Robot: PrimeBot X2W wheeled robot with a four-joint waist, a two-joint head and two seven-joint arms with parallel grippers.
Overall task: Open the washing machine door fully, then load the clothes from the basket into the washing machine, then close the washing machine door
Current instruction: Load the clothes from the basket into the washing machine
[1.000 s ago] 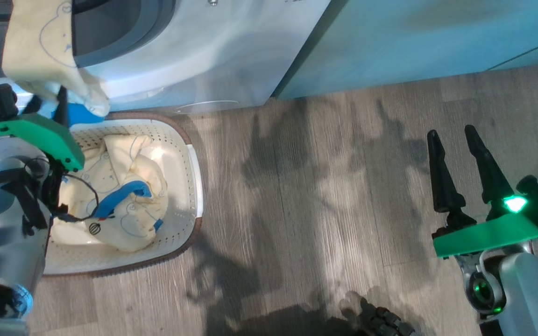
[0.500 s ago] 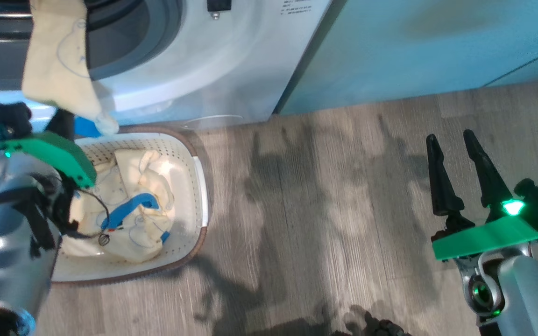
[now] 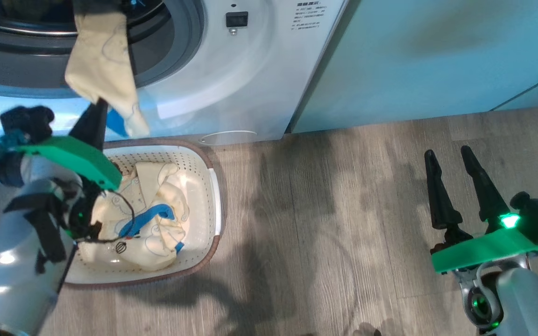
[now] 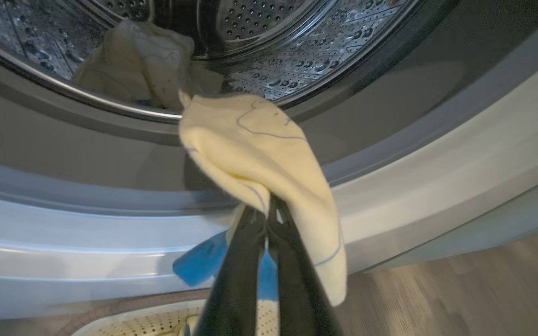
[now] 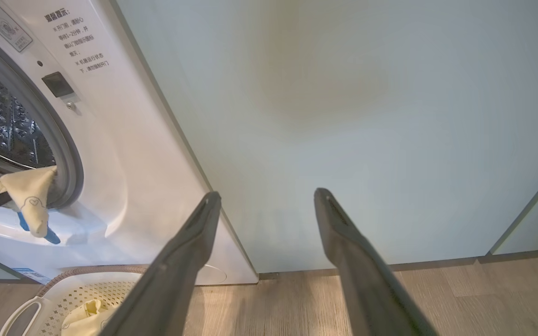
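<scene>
Grey wood-plank floor [image 3: 325, 224] below, pale green cabinet fronts [image 3: 437, 60] along the back, meeting the floor in a straight line. Left of the cabinets and flush beside them, white front-loading washing machine [image 3: 259, 84], grey rubber-ringed round opening [image 3: 175, 42] uncovered, perforated steel drum [image 4: 297, 32] in plain sight through it. Small black square latch socket [image 3: 237, 19] on the white front just right of the ring, printed lines of text further right.

Left pincer [image 4: 267, 212] raised before the lower rim of the opening, long dark fingers pressed together, pinching a soft pale yellow garment [image 4: 259, 144] with thin blue printed outlines. Garment draped over the fingertips, upper end reaching up to the steel lip of the drum, lower end hanging down over the white front, bright blue patch [image 4: 201, 263] showing beneath. Inside the drum, at the upper left of the left wrist view, another crumpled cream garment [image 4: 138, 60].

On the floor, just before the foot of the machine, small rectangular white perforated plastic basket with brown rim [image 3: 215, 186], below the hanging garment. More pale yellow and cream clothes [image 3: 152, 219] with a blue strap heaped inside, covering much of the bottom.

Right pincer [image 3: 447, 151] well apart from the basket, over bare floor near the cabinets, fingers spread wide, gripping nothing, tips aimed at the cabinet front. Small blue label [image 5: 28, 274] at the lower corner of the machine, just above the basket rim in the right wrist view.
</scene>
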